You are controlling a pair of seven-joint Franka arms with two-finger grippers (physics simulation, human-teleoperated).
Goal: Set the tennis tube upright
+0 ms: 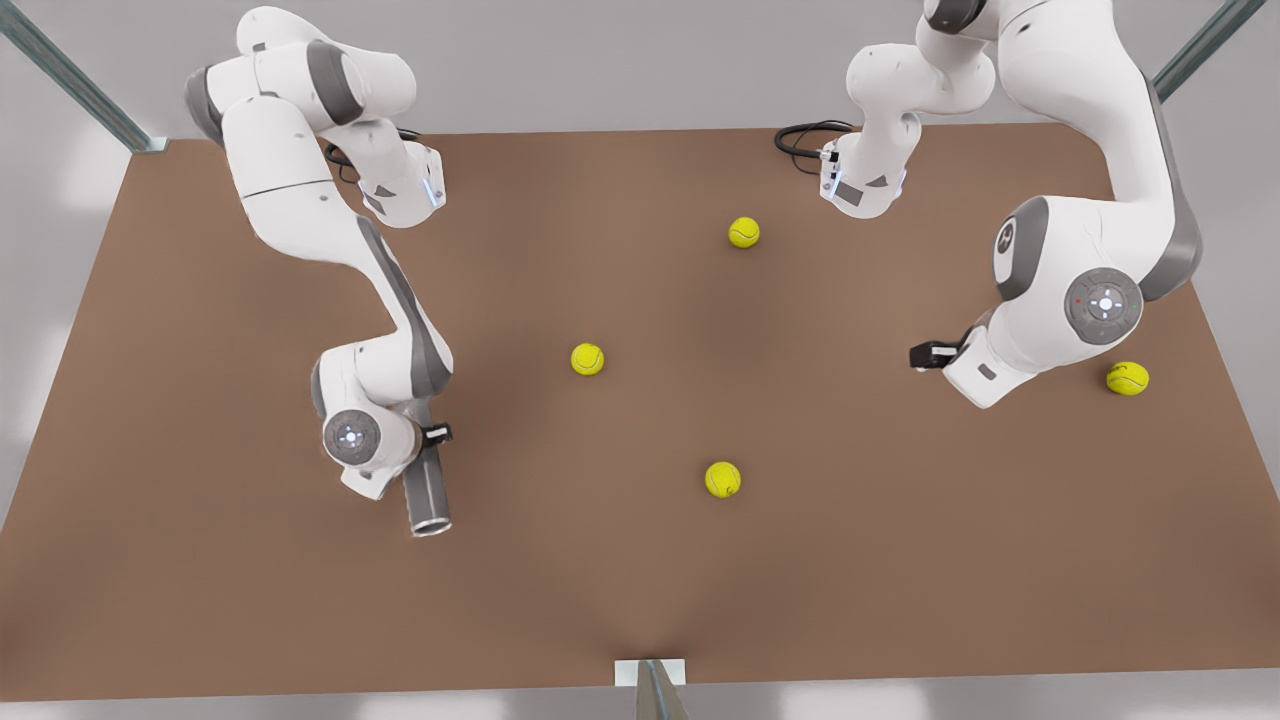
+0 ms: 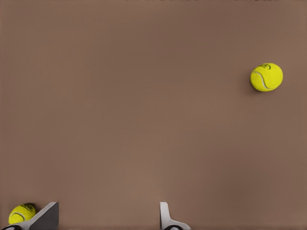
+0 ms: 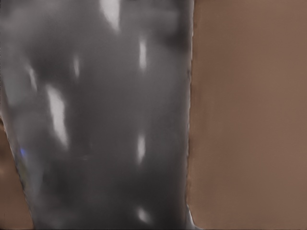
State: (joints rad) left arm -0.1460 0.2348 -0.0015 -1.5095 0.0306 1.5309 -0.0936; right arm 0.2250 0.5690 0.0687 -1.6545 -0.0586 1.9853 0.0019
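At the front view's left, the right claw (image 1: 425, 440) is at the tennis tube (image 1: 428, 492); whether its fingers are clamped on the tube cannot be told, since the wrist hides them. The tube appears lifted off the worktop (image 1: 640, 600), its silvery rim facing the camera, its upper part hidden under the wrist. In the right wrist view the tube (image 3: 96, 120) sits very close to the lens. Judged from this, the tube is tilted toward vertical but not yet shown standing free; seating it on its base and releasing remain.

The left claw (image 1: 925, 355), at the front view's right, waits with fingers (image 2: 165, 215) spread and empty.

Materials: the tube is a smooth grey cylinder with glossy highlights. The worktop is matte brown and flat. Four tennis balls (image 1: 587, 359) are yellow-green, felted spheres.
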